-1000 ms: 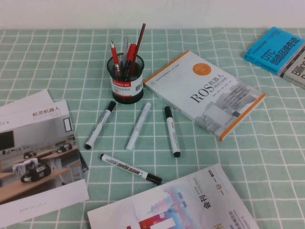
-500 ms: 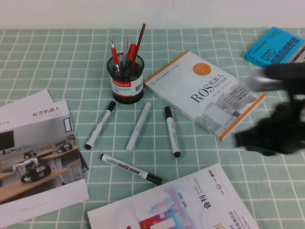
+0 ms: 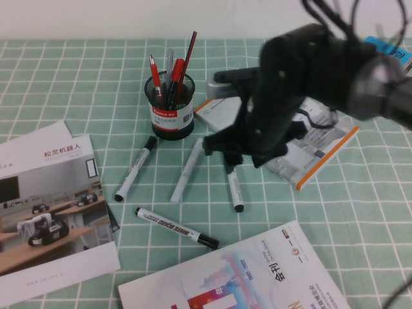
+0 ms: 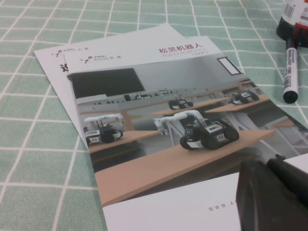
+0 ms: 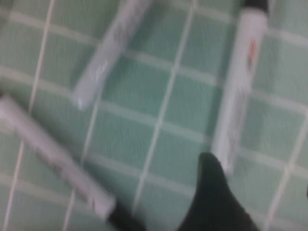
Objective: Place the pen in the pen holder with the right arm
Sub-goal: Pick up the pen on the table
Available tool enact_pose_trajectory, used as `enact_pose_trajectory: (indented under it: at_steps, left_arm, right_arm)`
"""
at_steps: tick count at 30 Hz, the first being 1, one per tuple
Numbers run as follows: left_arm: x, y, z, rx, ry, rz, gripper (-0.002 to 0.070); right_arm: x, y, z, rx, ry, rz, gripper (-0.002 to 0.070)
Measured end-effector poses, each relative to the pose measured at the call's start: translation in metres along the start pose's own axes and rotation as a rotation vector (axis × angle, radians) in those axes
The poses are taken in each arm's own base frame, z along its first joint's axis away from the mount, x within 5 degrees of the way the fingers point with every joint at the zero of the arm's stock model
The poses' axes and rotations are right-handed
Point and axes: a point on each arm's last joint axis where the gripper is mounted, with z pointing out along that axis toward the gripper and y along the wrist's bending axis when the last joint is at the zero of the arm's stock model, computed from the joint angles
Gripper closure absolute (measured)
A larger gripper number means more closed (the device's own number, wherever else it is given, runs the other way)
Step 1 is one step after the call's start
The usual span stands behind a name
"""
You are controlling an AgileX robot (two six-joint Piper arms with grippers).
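Hovering: black right gripper (image 3: 239, 156) above smooth cylindrical pen (image 3: 234, 188); round mesh pen holder (image 3: 171, 114); left gripper (image 4: 274, 197) parked

Right gripper (image 3: 239, 149) hangs low mid-table; left gripper (image 4: 269, 192) hovers low.

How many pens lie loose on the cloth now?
4: left marker, grey pen beside it, plain marker under the right claw, lettered marker nearest. Left claw by the brochure; arm may hide more.
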Motion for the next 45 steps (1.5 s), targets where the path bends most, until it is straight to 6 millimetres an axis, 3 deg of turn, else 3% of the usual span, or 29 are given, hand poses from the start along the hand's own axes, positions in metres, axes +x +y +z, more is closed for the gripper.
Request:
enact_pose_trajectory:
  at_steps: [5,9,20,29,32,37,42,45]
  left_arm:
    - [0.0,0.0,0.0,0.0,0.0,0.0,0.0679]
    - [0.0,0.0,0.0,0.0,0.0,0.0,0.0679]
    - [0.0,0.0,0.0,0.0,0.0,0.0,0.0679]
    - [0.0,0.0,0.0,0.0,0.0,0.0,0.0679]
    - [0.0,0.0,0.0,0.0,0.0,0.0,0.0679]
    - [0.0,0.0,0.0,0.0,0.0,0.0,0.0679]
    - [0.0,0.0,0.0,0.0,0.0,0.0,0.0679]
    - [0.0,0.0,0.0,0.0,0.0,0.0,0.0679]
  right_arm:
    - [-0.034,0.008,0.028,0.031,-0.008,-0.016,0.0318]
    - [-0.049,0.009,0.05,0.065,-0.007,-0.029,0.032]
    - [-0.051,0.0,0.099,0.104,0.086,-0.015,0.0321]
    - [-0.052,-0.001,0.102,0.094,0.094,-0.004,0.0326]
    - [-0.052,-0.001,0.101,0.093,0.095,-0.003,0.0386]
    - [-0.052,0.0,0.102,0.087,0.099,-0.002,0.0557]
    - [-0.053,-0.001,0.099,0.084,0.096,-0.014,0.0554]
    - [-0.054,-0.001,0.082,0.084,0.071,-0.021,0.0554]
